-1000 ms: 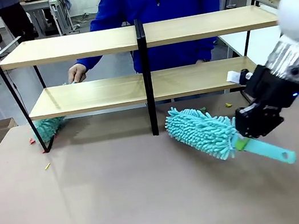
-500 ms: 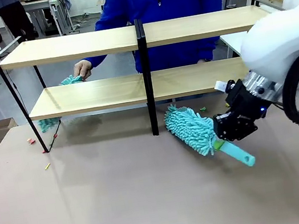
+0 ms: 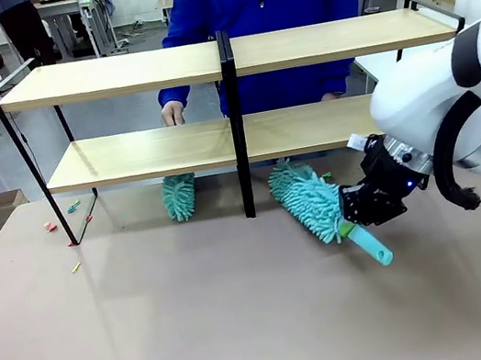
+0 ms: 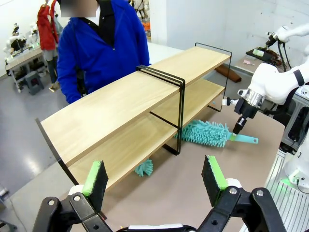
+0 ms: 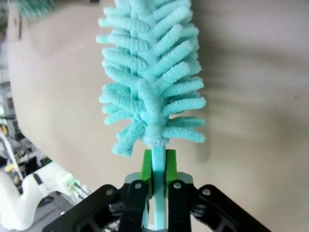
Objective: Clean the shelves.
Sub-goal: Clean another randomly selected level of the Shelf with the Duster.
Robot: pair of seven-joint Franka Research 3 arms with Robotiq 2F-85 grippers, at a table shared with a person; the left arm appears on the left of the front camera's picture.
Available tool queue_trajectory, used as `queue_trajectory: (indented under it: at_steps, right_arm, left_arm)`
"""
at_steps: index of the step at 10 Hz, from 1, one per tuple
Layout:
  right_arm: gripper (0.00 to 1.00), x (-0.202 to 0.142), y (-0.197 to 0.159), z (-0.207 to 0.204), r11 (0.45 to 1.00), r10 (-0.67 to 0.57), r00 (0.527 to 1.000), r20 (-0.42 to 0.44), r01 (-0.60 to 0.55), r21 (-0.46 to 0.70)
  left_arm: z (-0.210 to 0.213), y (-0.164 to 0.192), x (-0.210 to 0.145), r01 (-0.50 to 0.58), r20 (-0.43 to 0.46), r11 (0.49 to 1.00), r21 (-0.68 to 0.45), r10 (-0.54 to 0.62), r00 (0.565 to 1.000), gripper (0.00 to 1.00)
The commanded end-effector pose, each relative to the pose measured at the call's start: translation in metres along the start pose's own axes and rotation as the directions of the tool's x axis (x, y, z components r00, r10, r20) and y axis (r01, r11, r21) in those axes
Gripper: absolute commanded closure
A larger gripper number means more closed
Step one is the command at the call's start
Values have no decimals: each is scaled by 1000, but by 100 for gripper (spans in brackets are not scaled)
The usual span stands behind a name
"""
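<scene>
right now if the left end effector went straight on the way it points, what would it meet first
Most likely the front edge of the shelves' lower board, where the left end effector looks straight over bare table. The small teal duster under that board lies close to the line, but depth is unclear.

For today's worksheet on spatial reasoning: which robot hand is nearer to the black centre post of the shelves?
The right. The right hand, shut on the teal duster, is just above the table just beside the black centre post. The left hand hangs open, well back from the shelves.
</scene>
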State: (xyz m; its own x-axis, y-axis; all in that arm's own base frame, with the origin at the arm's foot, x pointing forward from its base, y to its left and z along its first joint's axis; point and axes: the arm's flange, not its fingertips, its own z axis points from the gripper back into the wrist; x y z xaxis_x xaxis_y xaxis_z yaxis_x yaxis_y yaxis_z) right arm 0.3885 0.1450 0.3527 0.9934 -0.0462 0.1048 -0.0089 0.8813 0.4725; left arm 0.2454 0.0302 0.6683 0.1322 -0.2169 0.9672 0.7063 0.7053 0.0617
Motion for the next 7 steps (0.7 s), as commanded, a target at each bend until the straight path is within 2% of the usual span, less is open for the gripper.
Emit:
queue_trajectory:
  at_steps: [1,2,3,6,7]
  right_arm:
    - [88,-4,-14,10,994,-107,991,78,108,-5]
    - [88,-8,-22,15,979,-188,979,78,193,-59]
    - [88,-15,-30,24,942,-300,950,88,310,-131]
    - [88,-26,-50,46,863,-394,894,215,440,-249]
    - [88,-29,-60,58,815,-416,858,302,499,-295]
  left_arm:
    - [-1,-1,-1,-3,-5,1000,10,3,1000,0]
    - [-1,-1,-1,-3,-5,1000,10,3,1000,0]
    - [-1,-1,-1,-3,-5,1000,10,3,1000,0]
    - [-1,-1,-1,-3,-5,1000,10,3,1000,0]
    - [-1,-1,-1,-3,-5,1000,10,3,1000,0]
